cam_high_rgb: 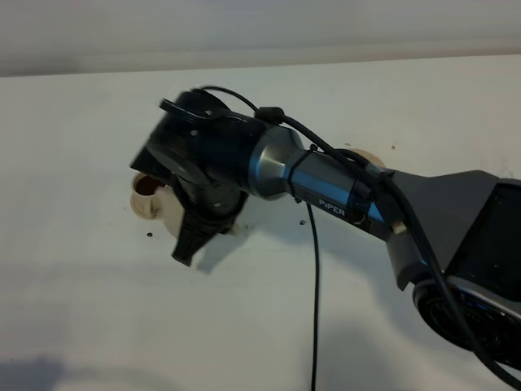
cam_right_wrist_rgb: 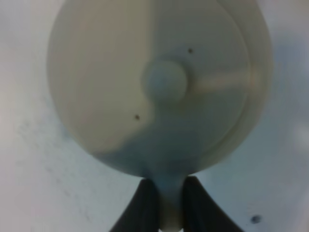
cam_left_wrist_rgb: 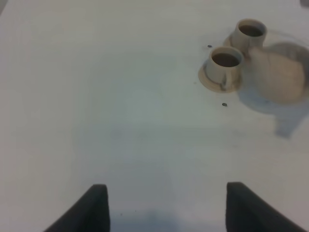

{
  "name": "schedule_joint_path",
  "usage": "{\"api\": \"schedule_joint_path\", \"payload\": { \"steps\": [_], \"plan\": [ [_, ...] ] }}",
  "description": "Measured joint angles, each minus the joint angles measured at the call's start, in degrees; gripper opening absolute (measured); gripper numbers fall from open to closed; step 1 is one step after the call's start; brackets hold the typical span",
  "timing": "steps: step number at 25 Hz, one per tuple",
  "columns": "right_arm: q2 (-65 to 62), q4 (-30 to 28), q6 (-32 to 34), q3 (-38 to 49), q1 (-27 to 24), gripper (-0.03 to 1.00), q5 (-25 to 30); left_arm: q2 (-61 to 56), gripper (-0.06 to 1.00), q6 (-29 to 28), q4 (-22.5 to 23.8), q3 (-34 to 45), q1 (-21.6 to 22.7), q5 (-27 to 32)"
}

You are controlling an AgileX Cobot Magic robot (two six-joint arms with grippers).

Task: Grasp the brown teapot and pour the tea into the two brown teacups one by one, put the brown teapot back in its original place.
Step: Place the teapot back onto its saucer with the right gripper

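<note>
Beside two brown teacups (cam_left_wrist_rgb: 225,69), the right claw (cam_right_wrist_rgb: 169,205) pinches the brown teapot (cam_right_wrist_rgb: 159,87) handle; left claw (cam_left_wrist_rgb: 166,208) spread.

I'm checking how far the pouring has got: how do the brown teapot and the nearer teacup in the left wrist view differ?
The brown teapot is larger and rounded, with a knobbed lid; the nearer teacup is small, cylindrical and open-topped, showing dark liquid. The teapot's handle is clamped in the right gripper; the teacup stands free on its saucer. Both are light tan.
</note>
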Motion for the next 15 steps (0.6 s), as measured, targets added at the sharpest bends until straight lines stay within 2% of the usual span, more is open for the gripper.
{"api": "schedule_joint_path", "payload": {
  "steps": [8,12,15],
  "plan": [
    [-2.9,-4.1,0.8,0.2,-0.9,0.13,1.0,0.0,0.52,0.0,0.0,0.0,0.0,0.0],
    [-6.3,-1.6,2.2,1.1,-4.5,0.13,1.0,0.0,0.52,0.0,0.0,0.0,0.0,0.0],
    [-10.4,1.0,2.6,5.0,-8.2,0.13,1.0,0.0,0.52,0.0,0.0,0.0,0.0,0.0]
  ]
}}
